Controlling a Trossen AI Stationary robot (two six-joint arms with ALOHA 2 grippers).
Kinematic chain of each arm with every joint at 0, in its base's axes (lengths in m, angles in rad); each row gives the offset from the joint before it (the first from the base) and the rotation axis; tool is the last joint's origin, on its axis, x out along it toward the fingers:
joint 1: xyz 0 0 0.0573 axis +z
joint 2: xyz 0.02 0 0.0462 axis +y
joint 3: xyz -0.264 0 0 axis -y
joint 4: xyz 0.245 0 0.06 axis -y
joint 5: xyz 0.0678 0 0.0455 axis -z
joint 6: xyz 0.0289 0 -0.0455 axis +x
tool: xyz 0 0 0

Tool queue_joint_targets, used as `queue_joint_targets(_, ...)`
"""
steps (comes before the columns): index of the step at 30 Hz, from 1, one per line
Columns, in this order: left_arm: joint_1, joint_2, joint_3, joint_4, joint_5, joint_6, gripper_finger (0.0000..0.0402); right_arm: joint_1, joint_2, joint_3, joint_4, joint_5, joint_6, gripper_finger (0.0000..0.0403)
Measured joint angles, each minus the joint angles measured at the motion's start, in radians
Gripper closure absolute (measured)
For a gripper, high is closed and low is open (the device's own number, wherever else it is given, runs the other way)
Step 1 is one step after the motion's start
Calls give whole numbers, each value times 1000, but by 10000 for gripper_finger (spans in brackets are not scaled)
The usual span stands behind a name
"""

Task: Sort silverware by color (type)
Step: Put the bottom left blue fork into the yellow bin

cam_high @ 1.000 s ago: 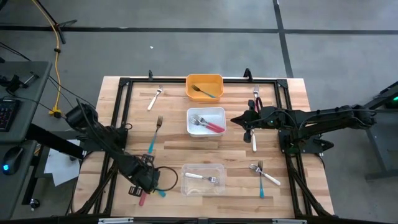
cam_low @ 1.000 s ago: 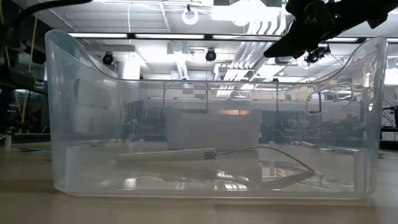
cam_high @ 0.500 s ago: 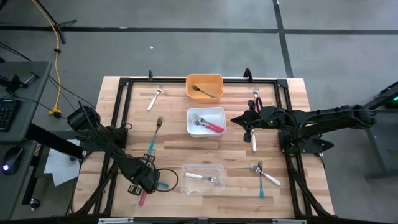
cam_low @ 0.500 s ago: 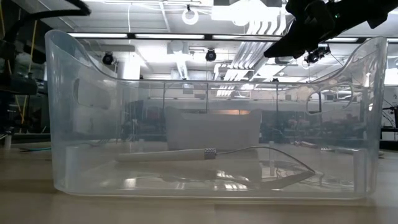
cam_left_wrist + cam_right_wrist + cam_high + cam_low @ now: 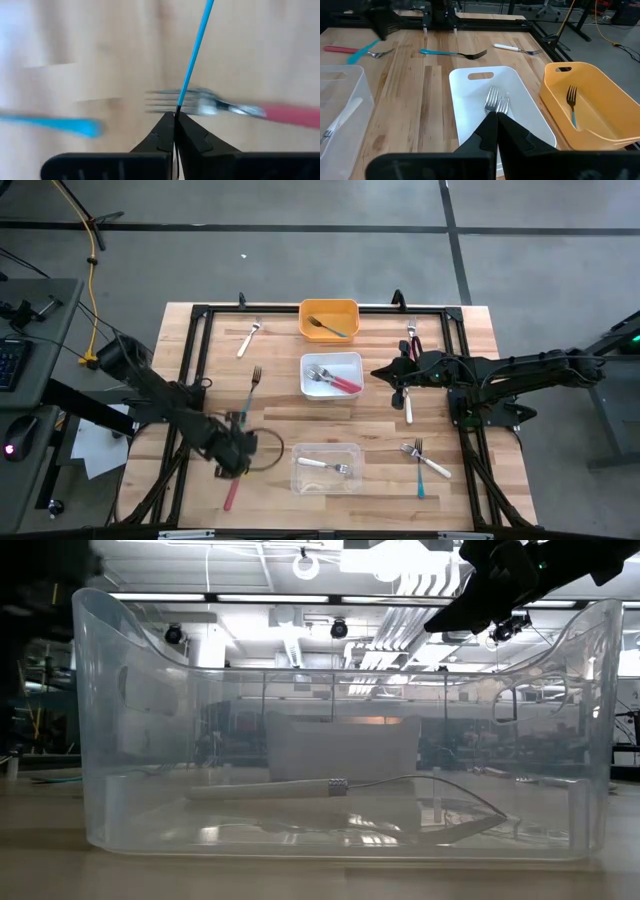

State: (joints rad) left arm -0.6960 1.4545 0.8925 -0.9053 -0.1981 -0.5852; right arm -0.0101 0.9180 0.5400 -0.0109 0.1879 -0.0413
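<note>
Left gripper (image 5: 175, 116): closed tight on the neck of a teal fork; it sits near the tabletop's front-left corner, just left of the clear bin (image 5: 325, 467).
Held teal fork: its slim handle runs straight away from the fingertips, long axis in line with the gripper.
Pink-red fork (image 5: 231, 492): lies on the wood below the left gripper, near the front edge; in the left wrist view its tines cross under the teal handle.
Clear bin: one white-handled fork (image 5: 300, 790) lies flat in it, long axis side to side.
Front right: a white fork (image 5: 430, 463) and a teal fork (image 5: 420, 480) lie crossed, bare wood around them.
White bin (image 5: 332, 375): mid-tabletop, holding pink-red forks.
Right gripper (image 5: 496, 117): closed and empty, hanging just right of the white bin.
Teal fork on the wood (image 5: 248, 398): left of the white bin, tines toward the far edge.
Orange bin (image 5: 328, 319): at the far edge, one teal fork inside.
Far left: a white fork (image 5: 247, 338), open wood around it.
</note>
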Motion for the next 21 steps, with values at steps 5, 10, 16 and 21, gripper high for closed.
queue_joint_targets(5, 112, -124, 0, -28, -122, 24, 400, 0, 0, 0, 0, 0, 0, 403)
queue_joint_targets(10, 298, -209, 0, -12, -192, 163, 401, 0, 0, 0, 5, 0, 0, 403)
queue_joint_targets(16, 563, -221, 0, 66, -204, 461, 401, 0, 0, 0, 13, 0, -1, 403)
queue_joint_targets(21, 783, -220, 12, 252, -144, 721, 401, 0, 0, 0, 15, 0, -9, 403)
